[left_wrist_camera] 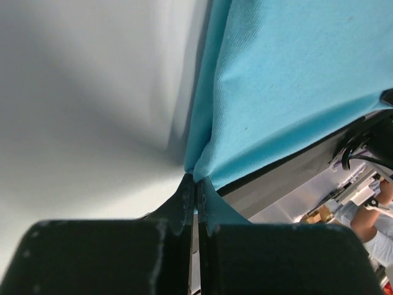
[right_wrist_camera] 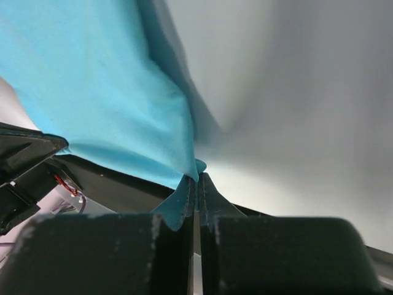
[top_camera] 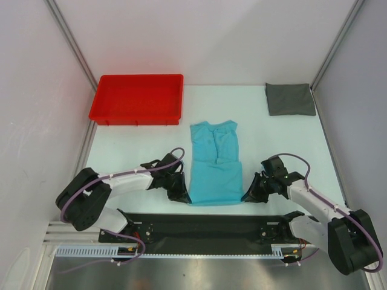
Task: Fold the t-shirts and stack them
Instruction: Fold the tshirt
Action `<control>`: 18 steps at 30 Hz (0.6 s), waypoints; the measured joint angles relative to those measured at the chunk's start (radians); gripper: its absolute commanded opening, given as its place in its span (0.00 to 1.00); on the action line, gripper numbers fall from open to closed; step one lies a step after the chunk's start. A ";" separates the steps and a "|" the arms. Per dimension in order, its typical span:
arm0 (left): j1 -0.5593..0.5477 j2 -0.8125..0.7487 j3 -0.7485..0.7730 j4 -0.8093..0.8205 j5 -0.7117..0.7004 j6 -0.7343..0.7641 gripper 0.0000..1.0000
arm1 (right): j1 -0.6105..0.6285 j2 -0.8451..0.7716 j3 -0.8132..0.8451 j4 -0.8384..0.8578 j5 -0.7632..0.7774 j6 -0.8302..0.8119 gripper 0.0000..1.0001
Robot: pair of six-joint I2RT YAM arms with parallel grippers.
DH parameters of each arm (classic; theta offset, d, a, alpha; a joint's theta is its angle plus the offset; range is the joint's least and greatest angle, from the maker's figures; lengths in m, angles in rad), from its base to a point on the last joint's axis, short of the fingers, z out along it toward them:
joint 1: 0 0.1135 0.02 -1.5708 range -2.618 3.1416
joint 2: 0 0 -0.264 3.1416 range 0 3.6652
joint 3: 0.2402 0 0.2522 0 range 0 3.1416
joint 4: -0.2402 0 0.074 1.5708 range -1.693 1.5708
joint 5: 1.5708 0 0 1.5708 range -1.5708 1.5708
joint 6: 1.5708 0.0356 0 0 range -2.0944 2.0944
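Turquoise t-shirt [top_camera: 214, 166] sits mid-table, laid out as a narrow strip w/ both sleeves tucked in, collar end toward the far side, hem end toward the arm bases. From the top cam we see the hem lying just at the far edge of the black base plate [top_camera: 205, 228] that the arms are bolted to. Left gripper [top_camera: 184, 197] is down at the near-left corner of the shirt. In the left wrist cam its jaws are pressed almost together w/ only a thin slit between, and a bit of turquoise cloth is pinched right at the tips. Right gripper [top_camera: 247, 196] mirrors that at the near-right corner, and the right wrist cam shows the same: jaws nearly shut and the shirt corner nipped between them, w/ a small flap of cloth poking out just above the fingertips. Both arms reach in low from either side, so we've got the hem held at its two corners. Dark grey t-shirt [top_camera: 290, 99] is a small folded rectangle at the far-right corner of the white table [top_camera: 272, 139], well apart from the turquoise one. Red plastic tray [top_camera: 140, 77] sits far-left, near the turquoise shirt's collar end but not touching it.
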 measured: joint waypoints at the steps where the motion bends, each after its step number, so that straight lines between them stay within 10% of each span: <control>1: 0.000 0.000 0.009 -0.011 -0.006 0.000 0.00 | 0.001 0.001 0.016 -0.010 0.001 -0.003 0.00; 18: 0.223 0.275 0.534 -0.204 -0.044 0.130 0.00 | -0.154 0.472 0.548 -0.064 0.016 -0.191 0.00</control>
